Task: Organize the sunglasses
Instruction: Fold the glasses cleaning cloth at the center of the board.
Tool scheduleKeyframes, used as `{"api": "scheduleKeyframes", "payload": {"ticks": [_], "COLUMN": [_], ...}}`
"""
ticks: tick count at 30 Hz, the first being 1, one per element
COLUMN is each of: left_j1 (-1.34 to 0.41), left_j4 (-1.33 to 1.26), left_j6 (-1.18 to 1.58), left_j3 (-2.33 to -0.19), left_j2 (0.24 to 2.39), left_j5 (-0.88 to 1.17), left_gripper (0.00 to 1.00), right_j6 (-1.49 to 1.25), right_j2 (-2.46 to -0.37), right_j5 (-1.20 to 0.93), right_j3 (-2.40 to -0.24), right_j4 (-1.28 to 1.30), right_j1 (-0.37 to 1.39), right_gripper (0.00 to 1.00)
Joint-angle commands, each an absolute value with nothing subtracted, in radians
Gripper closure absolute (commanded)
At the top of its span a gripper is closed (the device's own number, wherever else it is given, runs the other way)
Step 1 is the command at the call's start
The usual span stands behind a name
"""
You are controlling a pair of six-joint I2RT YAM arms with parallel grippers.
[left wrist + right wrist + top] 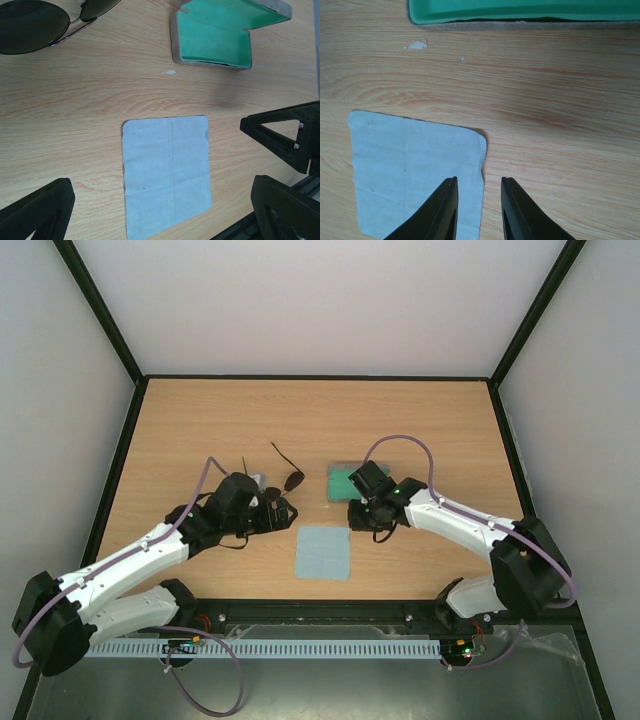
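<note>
Left claw (160, 192) gaped wide, right claw (477, 200) stood narrow, empty; I judged the sunglasses (32, 25) light, fragile, best pinched at the bridge.

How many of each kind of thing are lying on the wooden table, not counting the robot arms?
Sunglasses: 1
Glasses case, open: 1
Light blue cloth: 1
Total: 3

The wooden table (200, 420) carries the sunglasses (293, 480), an open green-lined case (343, 481) beside them, and a light blue cloth (323, 552).
</note>
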State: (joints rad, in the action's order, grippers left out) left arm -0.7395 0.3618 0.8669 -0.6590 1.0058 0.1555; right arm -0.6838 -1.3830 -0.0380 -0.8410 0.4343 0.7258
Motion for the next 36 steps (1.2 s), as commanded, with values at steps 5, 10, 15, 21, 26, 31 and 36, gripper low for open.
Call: {"api": "scheduleKeyframes", "payload": {"ticks": [5, 10, 15, 21, 26, 31, 36], "left_j1": [-0.742, -0.742, -0.742, -0.742, -0.742, -0.742, -0.742], "left_j4": [0.339, 0.346, 0.364, 0.369, 0.380, 0.388, 0.387], "left_j6": [0.860, 0.869, 0.876, 0.890, 0.893, 0.893, 0.892], "left_j3": [-0.640, -0.626, -0.611, -0.582, -0.577, -0.577, -0.576], "left_j2": [1.009, 0.984, 0.952, 0.918, 0.900, 0.893, 0.893], "left_j5": [0.149, 0.155, 0.150, 0.153, 0.153, 0.153, 0.156], "left_gripper": [0.01, 0.00, 0.00, 0.01, 0.01, 0.01, 0.00], "right_j6": [-0.679, -0.675, -0.675, -0.675, -0.672, -0.670, -0.665], "right_j2": [-1.456, -1.498, -1.538, -1.580, -1.605, -1.642, -1.662], "right_j5": [0.031, 0.062, 0.083, 0.098, 0.108, 0.116, 0.118], "right_j3": [-0.867, -0.875, -0.885, -0.895, -0.903, -0.914, -0.923], "right_j4": [0.434, 0.429, 0.421, 0.412, 0.401, 0.393, 0.387], "right_j1": [0.756, 0.776, 0.794, 0.810, 0.813, 0.812, 0.813], "right_gripper": [0.80, 0.83, 0.85, 0.86, 0.86, 0.86, 0.86]}}
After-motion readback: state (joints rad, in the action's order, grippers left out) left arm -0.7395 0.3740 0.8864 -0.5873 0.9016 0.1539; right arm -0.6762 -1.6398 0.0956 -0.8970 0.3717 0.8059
